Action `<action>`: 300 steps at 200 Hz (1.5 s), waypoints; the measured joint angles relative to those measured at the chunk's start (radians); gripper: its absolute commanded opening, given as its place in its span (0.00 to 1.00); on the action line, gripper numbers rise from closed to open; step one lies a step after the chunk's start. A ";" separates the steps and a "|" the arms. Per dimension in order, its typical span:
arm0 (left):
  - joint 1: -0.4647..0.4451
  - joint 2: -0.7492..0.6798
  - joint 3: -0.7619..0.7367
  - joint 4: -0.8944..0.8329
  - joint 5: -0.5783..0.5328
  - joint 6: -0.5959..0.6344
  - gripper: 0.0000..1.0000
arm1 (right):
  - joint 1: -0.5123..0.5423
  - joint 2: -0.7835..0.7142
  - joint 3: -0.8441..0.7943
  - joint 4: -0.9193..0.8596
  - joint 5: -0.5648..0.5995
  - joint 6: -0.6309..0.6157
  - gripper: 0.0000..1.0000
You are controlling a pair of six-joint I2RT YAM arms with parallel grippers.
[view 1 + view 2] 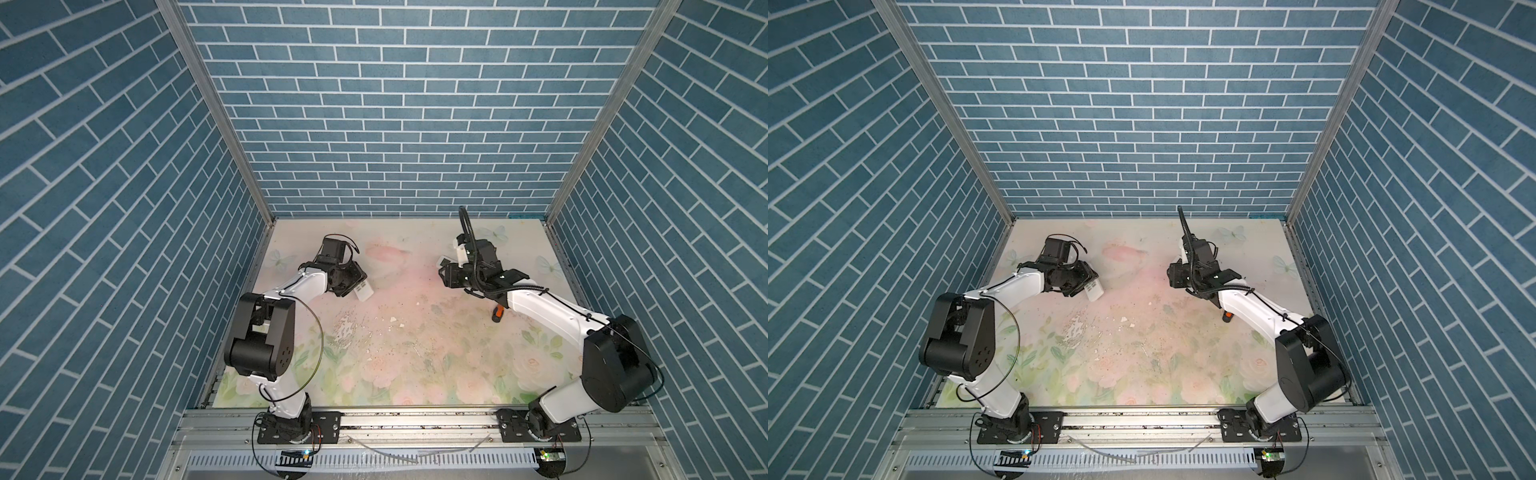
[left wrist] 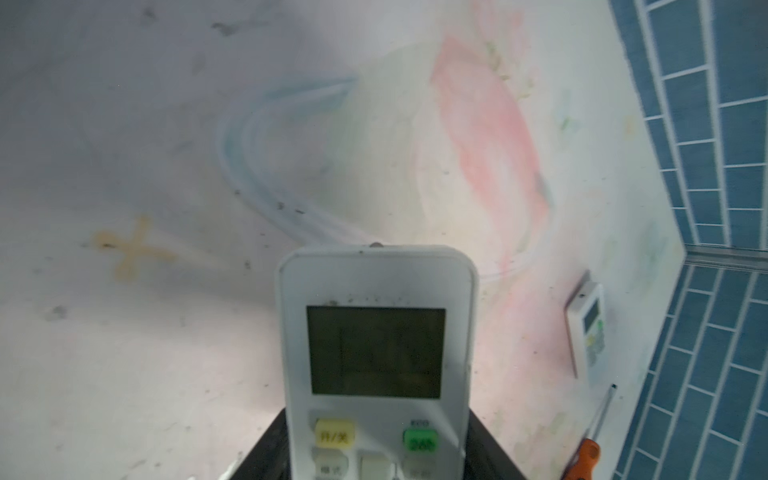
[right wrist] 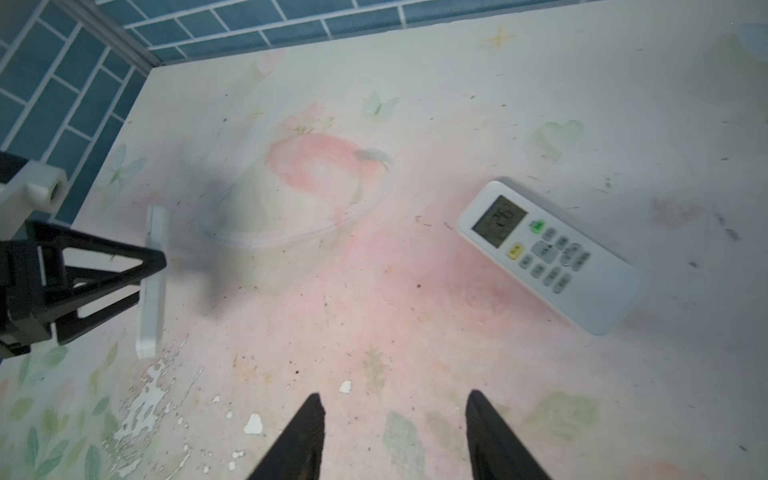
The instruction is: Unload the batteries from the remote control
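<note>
Now, remote control (image 2: 376, 353) in left claw (image 1: 360, 286).

A floral table (image 1: 395, 353) carries a white remote (image 3: 548, 257) and an orange-handled screwdriver (image 1: 497, 312).

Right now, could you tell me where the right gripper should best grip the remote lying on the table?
Probably across the remote at its two long edges, mid-body, coming down from above: it lies flat, buttons up, so those sides suit the right gripper, whose jaws stand open.
</note>
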 measured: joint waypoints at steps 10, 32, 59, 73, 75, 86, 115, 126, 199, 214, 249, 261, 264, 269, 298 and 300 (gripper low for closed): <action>-0.018 -0.010 -0.007 0.047 0.011 -0.040 0.42 | 0.026 0.015 0.023 0.003 0.000 0.007 0.54; -0.053 -0.024 -0.021 0.152 0.031 -0.121 0.41 | 0.071 0.028 0.055 0.030 -0.001 0.034 0.53; -0.081 -0.027 -0.025 0.266 0.041 -0.220 0.41 | 0.102 0.042 0.085 0.060 -0.011 0.064 0.52; -0.089 -0.029 -0.025 0.309 0.044 -0.254 0.41 | 0.116 0.061 0.114 0.062 -0.021 0.077 0.52; -0.090 -0.029 -0.025 0.312 0.044 -0.258 0.41 | 0.117 0.063 0.118 0.062 -0.022 0.077 0.52; -0.095 -0.032 -0.025 0.334 0.044 -0.278 0.40 | 0.122 0.079 0.140 0.063 -0.028 0.082 0.52; -0.111 -0.035 -0.025 0.369 0.043 -0.309 0.40 | 0.135 0.111 0.175 0.064 -0.048 0.085 0.53; -0.117 -0.035 -0.024 0.379 0.043 -0.317 0.40 | 0.141 0.122 0.187 0.060 -0.061 0.085 0.54; -0.143 -0.035 -0.012 0.429 0.044 -0.357 0.39 | 0.170 0.193 0.288 0.024 -0.082 0.091 0.47; -0.149 -0.036 -0.011 0.434 0.045 -0.360 0.39 | 0.172 0.209 0.299 0.010 -0.081 0.095 0.45; -0.157 -0.039 -0.011 0.442 0.051 -0.370 0.39 | 0.173 0.227 0.307 0.001 -0.077 0.103 0.41; -0.159 -0.043 -0.011 0.443 0.052 -0.373 0.39 | 0.173 0.230 0.311 -0.002 -0.076 0.103 0.39; -0.159 -0.045 -0.011 0.444 0.052 -0.374 0.39 | 0.173 0.230 0.313 -0.003 -0.075 0.103 0.39; -0.160 -0.048 -0.011 0.444 0.052 -0.375 0.39 | 0.173 0.233 0.318 -0.003 -0.075 0.103 0.38; -0.164 -0.056 -0.011 0.455 0.055 -0.378 0.38 | 0.174 0.241 0.331 -0.003 -0.072 0.103 0.33; -0.164 -0.056 -0.011 0.457 0.055 -0.378 0.38 | 0.174 0.242 0.332 -0.003 -0.072 0.103 0.33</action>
